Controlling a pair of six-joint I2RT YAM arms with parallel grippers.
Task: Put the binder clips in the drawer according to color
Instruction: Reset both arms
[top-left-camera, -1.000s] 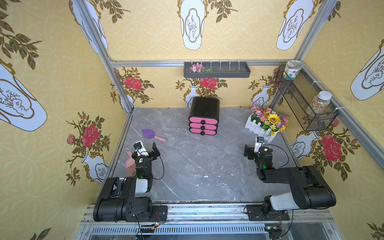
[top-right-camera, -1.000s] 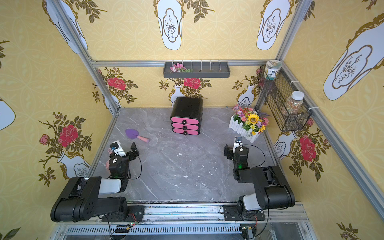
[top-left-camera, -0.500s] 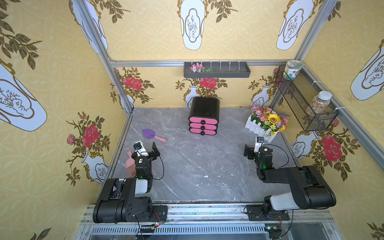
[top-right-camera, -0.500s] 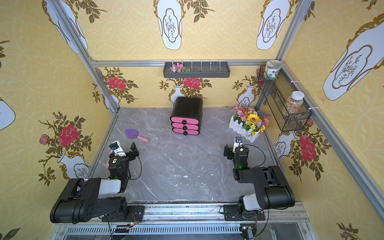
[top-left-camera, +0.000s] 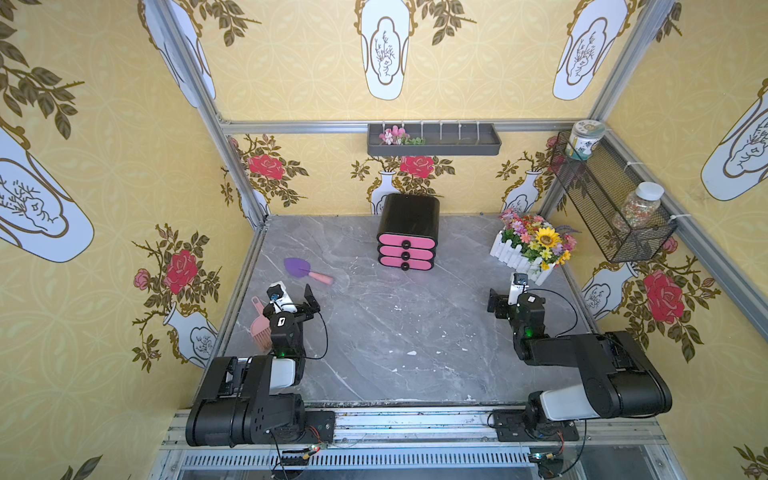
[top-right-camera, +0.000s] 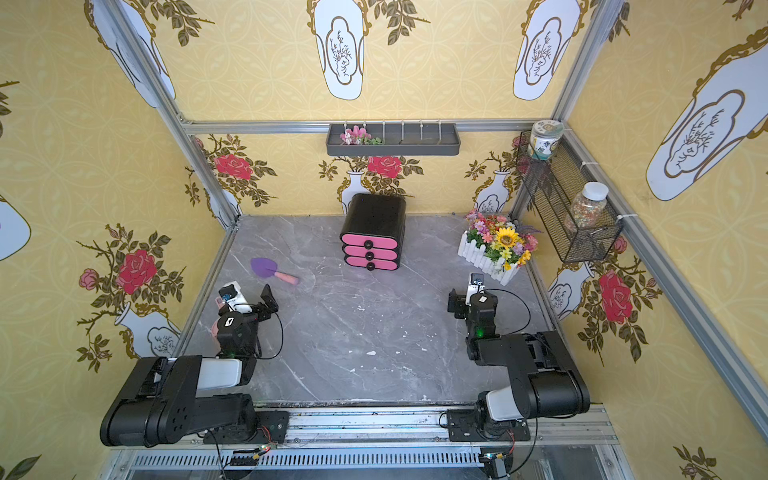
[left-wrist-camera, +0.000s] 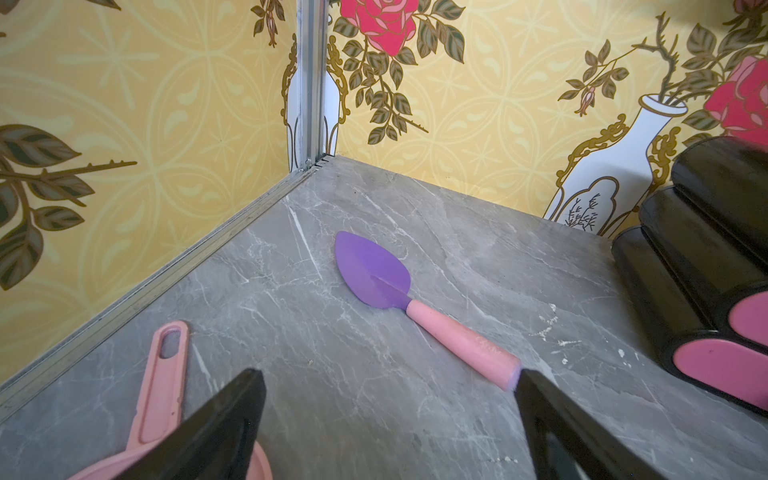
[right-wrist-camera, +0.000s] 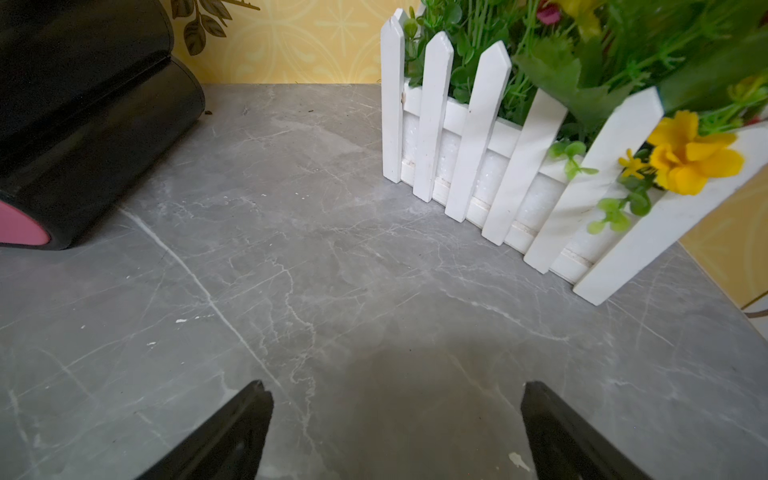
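Staying unmoved at the near edge of the grey marble table (top-left-camera: 395, 332), the left end effector (left-wrist-camera: 388, 376) and right end effector (right-wrist-camera: 395, 386) gape empty, the black three-tier cabinet with pink drawers (top-left-camera: 406, 245) stands shut far-centre, and no binder clips show, so sorting looks finished or unstarted.

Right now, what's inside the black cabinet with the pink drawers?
All three pink drawers of the black cabinet are shut, so the insides are covered and cannot be seen.

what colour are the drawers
Pink drawer fronts on the black cabinet; clearest in a top view.

No legible text or labels anywhere.
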